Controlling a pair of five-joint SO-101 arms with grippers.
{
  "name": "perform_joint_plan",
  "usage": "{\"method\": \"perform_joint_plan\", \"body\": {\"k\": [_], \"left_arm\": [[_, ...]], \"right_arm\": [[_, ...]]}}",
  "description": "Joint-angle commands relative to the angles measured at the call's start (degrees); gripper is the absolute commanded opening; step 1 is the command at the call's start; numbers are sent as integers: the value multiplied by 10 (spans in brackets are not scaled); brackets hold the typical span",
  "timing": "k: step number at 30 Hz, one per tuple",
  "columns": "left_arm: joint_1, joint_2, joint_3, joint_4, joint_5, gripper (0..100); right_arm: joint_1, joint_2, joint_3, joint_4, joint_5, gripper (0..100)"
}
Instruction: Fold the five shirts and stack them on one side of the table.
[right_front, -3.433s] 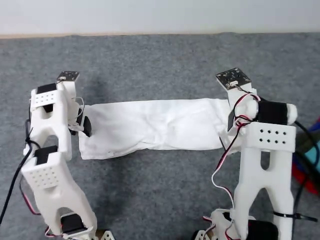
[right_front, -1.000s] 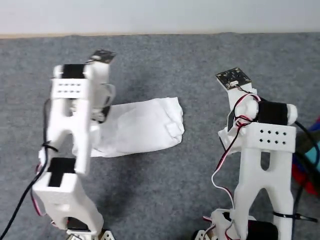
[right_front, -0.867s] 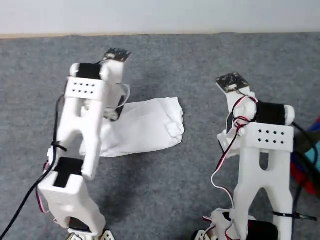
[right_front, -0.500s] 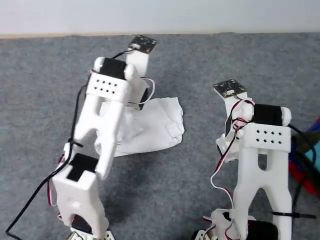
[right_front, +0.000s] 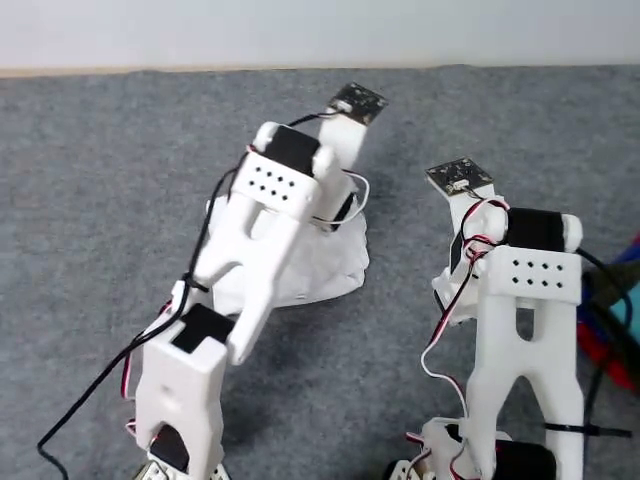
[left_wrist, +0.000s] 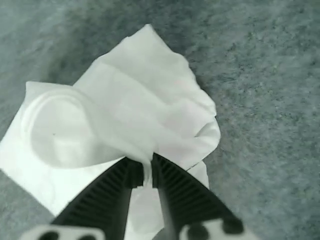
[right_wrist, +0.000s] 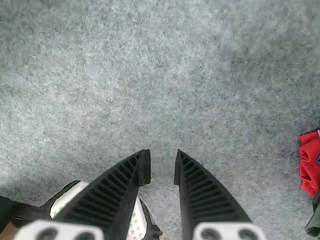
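A white shirt (right_front: 325, 268) lies bunched on the grey carpet at the table's middle, largely covered by my left arm (right_front: 265, 215) stretched over it. My left gripper (left_wrist: 143, 170) is shut on a raised fold of this white shirt (left_wrist: 125, 110), which hangs in a loose loop over the flat layers beneath. In the high view the left gripper (right_front: 345, 208) sits above the shirt's right end. My right gripper (right_wrist: 161, 161) hovers over bare carpet to the right of the shirt, fingers slightly open with nothing between them.
Grey carpet (right_front: 110, 170) covers the whole table, with free room to the left and at the back. Red and blue cloth (right_front: 612, 345) lies at the right edge beside the right arm (right_front: 525, 290); the red cloth (right_wrist: 310, 165) also shows in the right wrist view.
My left arm has swung right across the shirt, carrying its gripped left end over toward the right end. The right arm has barely shifted.
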Motion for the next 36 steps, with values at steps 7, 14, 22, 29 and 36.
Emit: {"method": "perform_joint_plan", "body": {"k": [7, 14, 22, 29, 36], "left_arm": [[11, 59, -100, 15, 4, 1], [49, 72, -117, 15, 4, 1], [48, 95, -118, 8, 1, 2], [49, 111, -119, 10, 3, 96], [41, 110, -174, 16, 1, 170]], "right_arm": [[6, -24, -2, 22, -4, 93], [6, -23, -2, 22, -4, 93], [6, -23, -2, 21, -4, 93], [6, -23, -2, 21, -4, 93], [6, -22, -2, 21, -4, 93]]}}
